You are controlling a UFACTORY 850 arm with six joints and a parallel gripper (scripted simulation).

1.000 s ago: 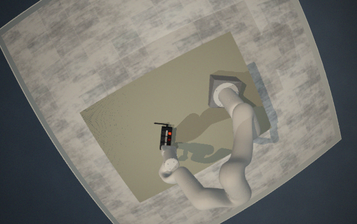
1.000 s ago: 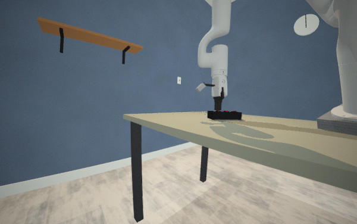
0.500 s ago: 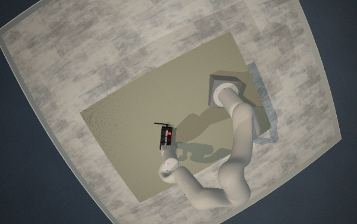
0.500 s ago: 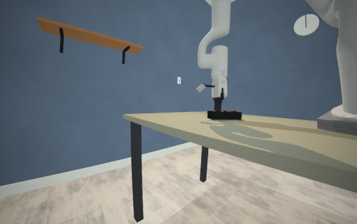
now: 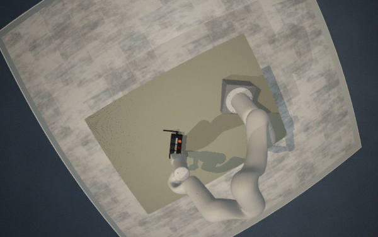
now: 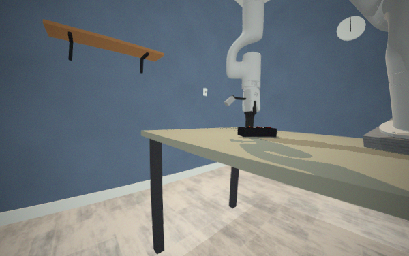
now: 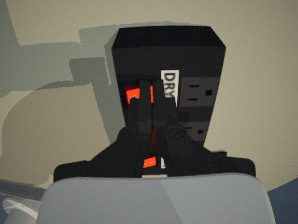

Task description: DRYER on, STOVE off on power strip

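Note:
The black power strip (image 5: 176, 145) lies flat on the tan table, right way up; it also shows in the side view (image 6: 257, 131) and in the wrist view (image 7: 166, 90). Its rocker switches glow red. In the wrist view a lit red switch sits beside a white label (image 7: 169, 87) that begins "DRY"; another red switch (image 7: 150, 161) shows low down, partly behind the fingers. My gripper (image 7: 152, 95) (image 6: 250, 122) is shut and empty, with the fingertips pointing straight down on or just above the strip's near end. I cannot tell whether they touch a switch.
The arm's grey base block (image 5: 237, 94) stands at the table's right side. A thin black cord (image 5: 169, 130) leaves the strip's far end. A wooden wall shelf (image 6: 102, 41) hangs far to the left, away from the table.

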